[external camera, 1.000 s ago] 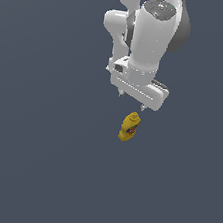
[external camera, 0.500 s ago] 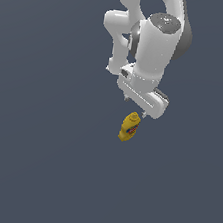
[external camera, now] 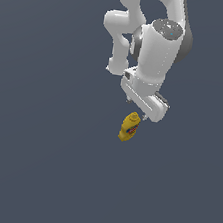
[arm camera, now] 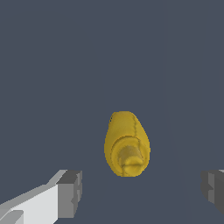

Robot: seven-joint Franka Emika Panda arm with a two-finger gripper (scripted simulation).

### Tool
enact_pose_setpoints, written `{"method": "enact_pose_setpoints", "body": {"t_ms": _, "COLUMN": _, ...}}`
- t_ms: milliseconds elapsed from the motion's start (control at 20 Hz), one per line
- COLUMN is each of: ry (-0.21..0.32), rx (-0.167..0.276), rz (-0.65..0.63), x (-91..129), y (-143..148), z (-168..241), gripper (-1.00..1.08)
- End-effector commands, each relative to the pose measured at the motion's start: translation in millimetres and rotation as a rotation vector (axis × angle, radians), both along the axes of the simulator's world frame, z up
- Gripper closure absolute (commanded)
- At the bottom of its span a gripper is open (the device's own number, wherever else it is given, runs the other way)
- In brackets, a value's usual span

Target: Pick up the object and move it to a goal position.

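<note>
You are looking at a flat, plain slate-grey surface (external camera: 35, 163) that fills the exterior view from edge to edge; no walls, edges or other room features show in either view. Moving rightward in the exterior view, you meet the white arm (external camera: 154, 44) coming down from the top, and under it the gripper (external camera: 137, 113), whose fingertips barely show; just below it stands the yellow bottle (external camera: 129, 127), upright with a slight tilt, its red-and-blue label facing you, resting on the grey surface. In the wrist view you see the bottle (arm camera: 127, 143) nozzle-on, lying between the two grey pads (arm camera: 70, 194); the jaws stand wide apart, touching nothing.
</note>
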State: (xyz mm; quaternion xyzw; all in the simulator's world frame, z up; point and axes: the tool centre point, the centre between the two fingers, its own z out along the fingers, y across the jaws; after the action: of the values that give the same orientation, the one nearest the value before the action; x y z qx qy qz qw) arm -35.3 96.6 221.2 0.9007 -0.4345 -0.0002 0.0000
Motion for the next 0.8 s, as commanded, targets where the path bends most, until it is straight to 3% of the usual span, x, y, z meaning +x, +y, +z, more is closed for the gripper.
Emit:
{"method": "enact_pose_setpoints", "body": {"t_ms": 0, "ry": 0.000, "rx": 0.000, "rz": -0.009, "x": 0.3, "y": 0.7, "z": -0.8, "gripper": -0.92}}
{"method": "enact_pose_setpoints", "body": {"t_ms": 750, "ry": 0.000, "rx": 0.000, "rz": -0.009, "x": -1.1, "y": 0.7, "z": -43.7, "gripper": -0.92}}
